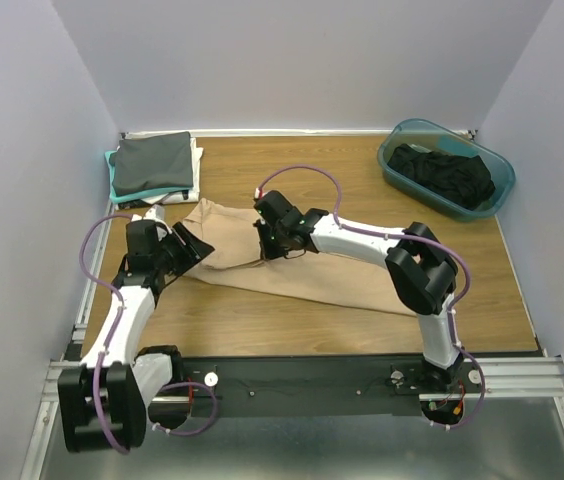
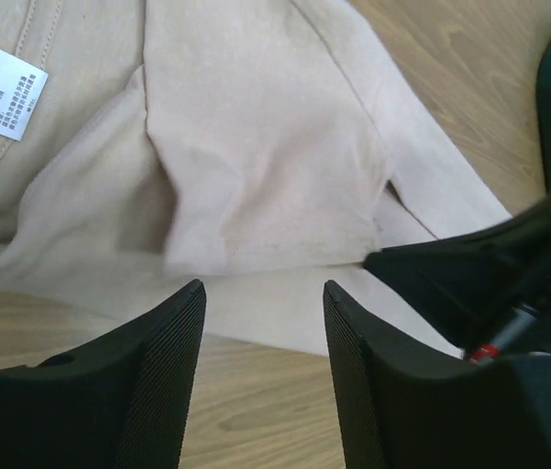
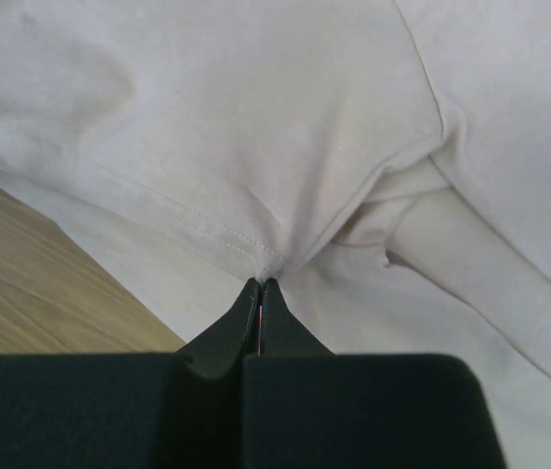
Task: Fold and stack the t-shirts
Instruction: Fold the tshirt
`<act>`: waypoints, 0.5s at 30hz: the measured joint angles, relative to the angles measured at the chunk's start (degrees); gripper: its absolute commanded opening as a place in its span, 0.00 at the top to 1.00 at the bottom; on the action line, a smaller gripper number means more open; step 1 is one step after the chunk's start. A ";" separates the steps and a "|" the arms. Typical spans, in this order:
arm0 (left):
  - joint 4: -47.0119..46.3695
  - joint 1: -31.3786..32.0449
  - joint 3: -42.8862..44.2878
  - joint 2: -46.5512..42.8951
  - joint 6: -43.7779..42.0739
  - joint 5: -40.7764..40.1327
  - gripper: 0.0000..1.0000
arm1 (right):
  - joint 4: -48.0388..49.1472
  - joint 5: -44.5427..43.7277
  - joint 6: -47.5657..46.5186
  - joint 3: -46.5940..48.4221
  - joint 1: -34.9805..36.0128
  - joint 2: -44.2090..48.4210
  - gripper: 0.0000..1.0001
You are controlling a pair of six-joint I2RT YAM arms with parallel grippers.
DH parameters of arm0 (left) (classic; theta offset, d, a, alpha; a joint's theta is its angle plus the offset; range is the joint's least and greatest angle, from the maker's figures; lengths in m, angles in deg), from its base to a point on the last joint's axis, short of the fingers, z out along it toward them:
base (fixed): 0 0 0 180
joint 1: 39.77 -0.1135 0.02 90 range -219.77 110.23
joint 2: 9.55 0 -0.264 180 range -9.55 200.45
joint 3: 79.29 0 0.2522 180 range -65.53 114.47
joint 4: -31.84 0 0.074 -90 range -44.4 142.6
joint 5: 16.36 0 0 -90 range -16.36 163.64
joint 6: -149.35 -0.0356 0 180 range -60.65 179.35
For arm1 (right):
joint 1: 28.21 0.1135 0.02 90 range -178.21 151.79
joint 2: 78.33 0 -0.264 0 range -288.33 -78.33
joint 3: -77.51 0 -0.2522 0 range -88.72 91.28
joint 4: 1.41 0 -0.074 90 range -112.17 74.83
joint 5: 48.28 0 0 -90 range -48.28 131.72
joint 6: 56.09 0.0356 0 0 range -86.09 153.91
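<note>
Pinching a stitched hem fold of the tan t-shirt (image 1: 302, 282), the right gripper (image 3: 261, 283) has its two fingers pressed fully together on the soft, matte cloth, which puckers into creases at the grip. The shirt lies crumpled and partly doubled over itself across the middle of the wood-grain table (image 1: 362, 335), a white printed label (image 2: 2, 86) showing near its collar seam. The left gripper (image 2: 261, 293) hangs over the shirt's near-left edge with its ribbed black fingers parted wide and nothing between them. At the far left corner sits a flat stack of folded shirts, a dark grey shirt (image 1: 154, 162) on top with teal and white layers showing at the edges. At the far right, an oval teal plastic tub (image 1: 412, 192) holds a bunched black shirt (image 1: 447, 172).
</note>
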 measured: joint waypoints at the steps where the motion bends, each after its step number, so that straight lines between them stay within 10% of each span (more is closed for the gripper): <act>1: 0.96 0.00 0.02 -1.99 0.13 -0.07 0.38 | -0.46 -0.02 -0.02 -0.48 0.00 0.00 1.00; 15: 4.44 0.00 1.18 6.45 -1.20 -6.86 0.38 | -2.21 -0.28 -0.44 -2.14 0.00 -0.02 0.99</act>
